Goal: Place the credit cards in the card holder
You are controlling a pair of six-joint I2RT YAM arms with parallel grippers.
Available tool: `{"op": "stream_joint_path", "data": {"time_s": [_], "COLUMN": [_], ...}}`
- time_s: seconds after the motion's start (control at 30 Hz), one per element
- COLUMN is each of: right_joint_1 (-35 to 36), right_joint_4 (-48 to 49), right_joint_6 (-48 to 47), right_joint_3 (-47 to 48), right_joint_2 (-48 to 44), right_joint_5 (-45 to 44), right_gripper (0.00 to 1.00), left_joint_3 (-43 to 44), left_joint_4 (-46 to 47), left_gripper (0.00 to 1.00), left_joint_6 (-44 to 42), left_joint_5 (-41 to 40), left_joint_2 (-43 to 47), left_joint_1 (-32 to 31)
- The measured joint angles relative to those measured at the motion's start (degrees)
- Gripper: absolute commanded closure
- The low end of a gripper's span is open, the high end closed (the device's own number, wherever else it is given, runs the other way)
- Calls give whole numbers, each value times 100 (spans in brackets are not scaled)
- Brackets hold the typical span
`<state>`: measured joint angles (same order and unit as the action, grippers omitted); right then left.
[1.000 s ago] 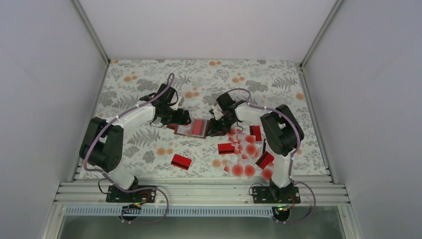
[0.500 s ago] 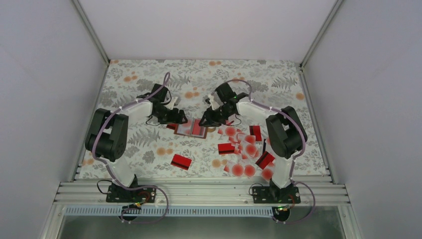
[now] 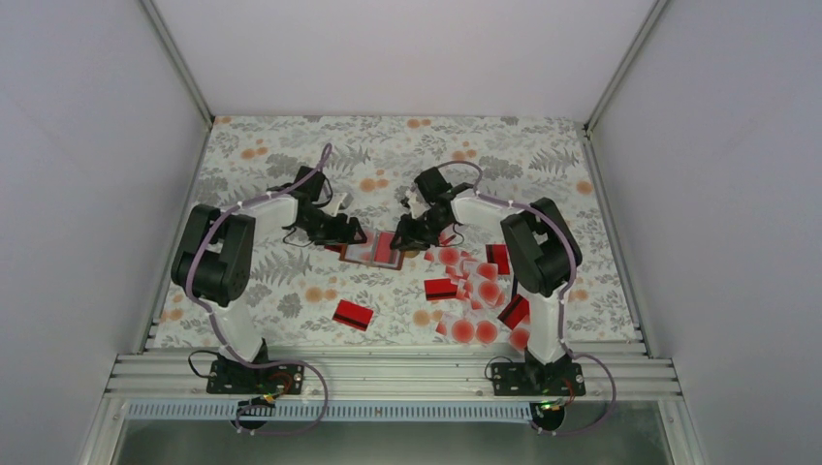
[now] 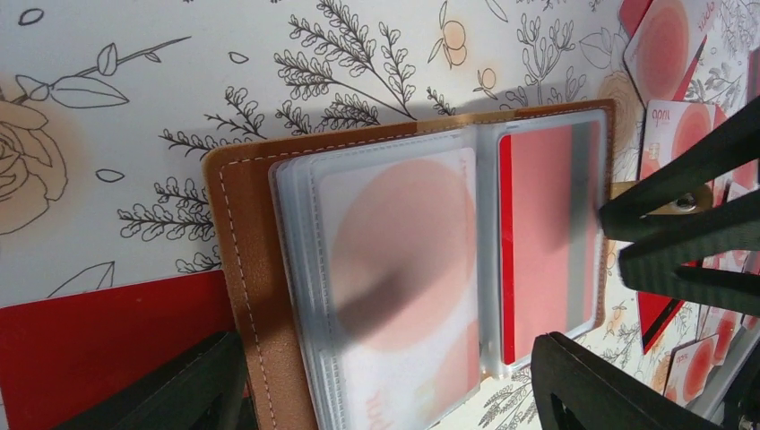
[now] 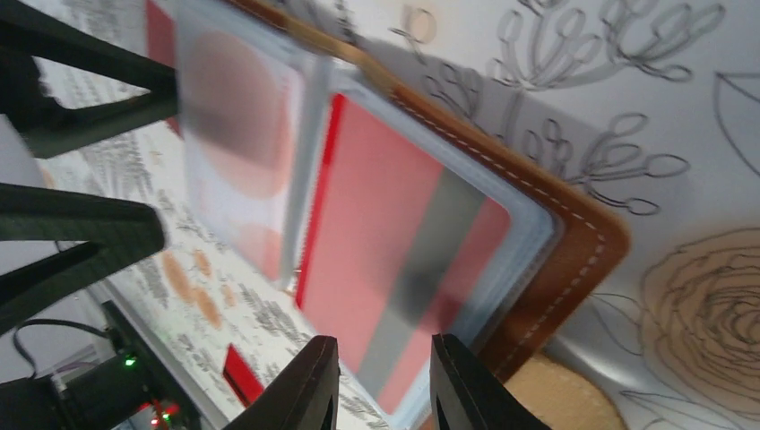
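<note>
As the one open card holder shows two sleeved credit cards, the left gripper straddles it, jaws wide. At three o'clock the right gripper stands narrow, grip unclear.

Card holder: brown leather, smooth grain, pale stitching along the edge.
Sleeves: clear plastic, slightly cloudy, soft sheen.
Cards: thin plastic, glossy red.
Tabletop: smooth matt covering, printed floral pattern.
</note>
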<state>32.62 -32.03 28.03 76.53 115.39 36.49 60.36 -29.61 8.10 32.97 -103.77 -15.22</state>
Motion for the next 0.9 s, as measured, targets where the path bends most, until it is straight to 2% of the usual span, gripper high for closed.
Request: {"op": "stream_joint_path", "data": {"time_s": [0.9], "right_joint_1": [-24], "right_joint_4": [160], "right_joint_6": [-63], "right_joint_3": [-225], "right_joint_2": [131], "right_joint_5": [-74], "right_gripper": [74], "left_joint_3": [-39], "left_joint_4": [-31], "left_gripper": [22], "left_joint_6": [63], "left_joint_5": [391], "left_joint_2": [214], "left_joint_1": [66]}}
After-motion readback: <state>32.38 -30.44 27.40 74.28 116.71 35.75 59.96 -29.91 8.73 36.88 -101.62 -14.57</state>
